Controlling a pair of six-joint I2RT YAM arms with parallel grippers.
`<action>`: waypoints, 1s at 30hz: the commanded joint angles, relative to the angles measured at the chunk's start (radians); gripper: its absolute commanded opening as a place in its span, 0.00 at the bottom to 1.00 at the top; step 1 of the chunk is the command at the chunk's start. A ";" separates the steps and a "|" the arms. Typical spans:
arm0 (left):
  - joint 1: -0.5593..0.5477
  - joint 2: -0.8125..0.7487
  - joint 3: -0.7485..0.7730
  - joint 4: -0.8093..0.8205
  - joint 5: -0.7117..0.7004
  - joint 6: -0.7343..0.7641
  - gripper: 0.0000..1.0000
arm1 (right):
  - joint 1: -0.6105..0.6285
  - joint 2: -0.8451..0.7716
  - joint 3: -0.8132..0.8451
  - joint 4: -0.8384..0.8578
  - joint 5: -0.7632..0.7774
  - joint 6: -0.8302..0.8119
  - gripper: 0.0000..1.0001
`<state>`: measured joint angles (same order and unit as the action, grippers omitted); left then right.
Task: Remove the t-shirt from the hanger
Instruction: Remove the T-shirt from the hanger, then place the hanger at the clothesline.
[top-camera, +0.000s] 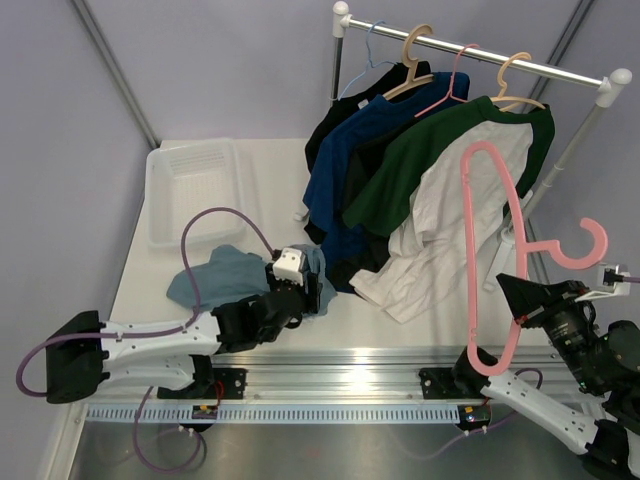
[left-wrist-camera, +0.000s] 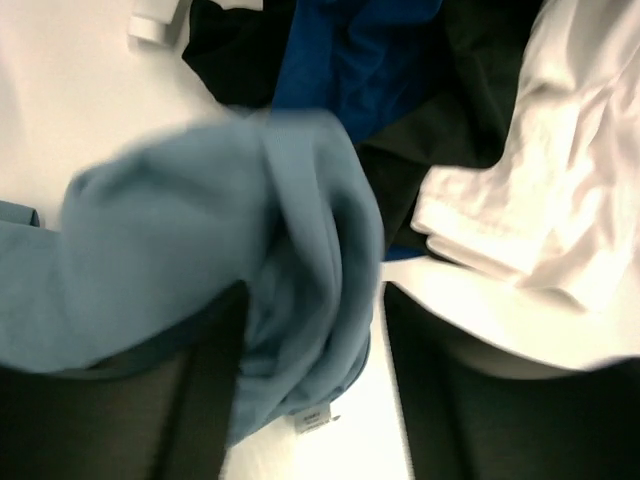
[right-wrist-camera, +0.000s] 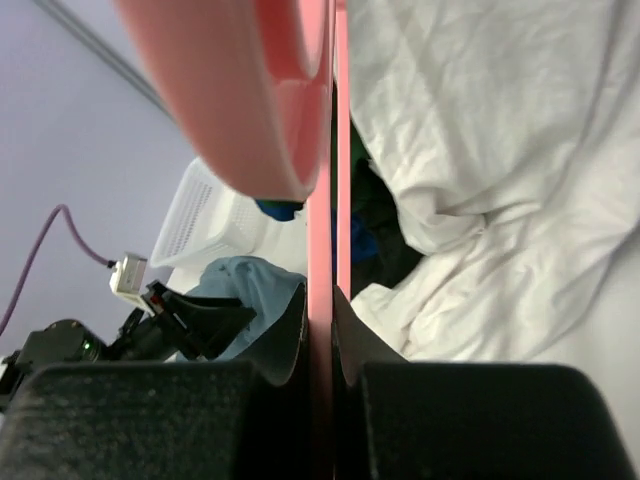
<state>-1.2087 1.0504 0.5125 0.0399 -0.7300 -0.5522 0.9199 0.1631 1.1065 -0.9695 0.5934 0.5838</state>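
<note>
Gripping a bunched fold suits the soft, light t-shirt (top-camera: 215, 275) heaped on the table (top-camera: 140, 285), left gripper (left-wrist-camera: 310, 330) opening there, right gripper (right-wrist-camera: 320, 325) clenching the bare, stiff hanger (top-camera: 466, 260) aloft.

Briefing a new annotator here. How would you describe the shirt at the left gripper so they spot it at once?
Start at the clothes rack at the far right. Beside its hanging shirts, a crumpled t-shirt lies on the white table, between the left gripper's open fingers. It alone is pale grey-blue; the hanging ones are black, navy, green and white.
</note>
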 joint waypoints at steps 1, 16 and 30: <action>0.006 0.023 0.026 0.049 0.052 -0.035 0.72 | -0.001 0.029 0.059 -0.124 0.170 0.085 0.00; 0.006 -0.177 0.314 -0.331 0.072 0.008 0.99 | -0.001 0.550 0.478 -0.515 0.517 0.097 0.00; 0.006 -0.303 0.428 -0.436 0.158 0.063 0.99 | -0.024 0.842 0.716 -0.393 0.531 -0.134 0.00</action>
<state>-1.2060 0.7658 0.9646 -0.4046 -0.6106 -0.5079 0.9184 0.9428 1.7554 -1.3483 1.0897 0.5137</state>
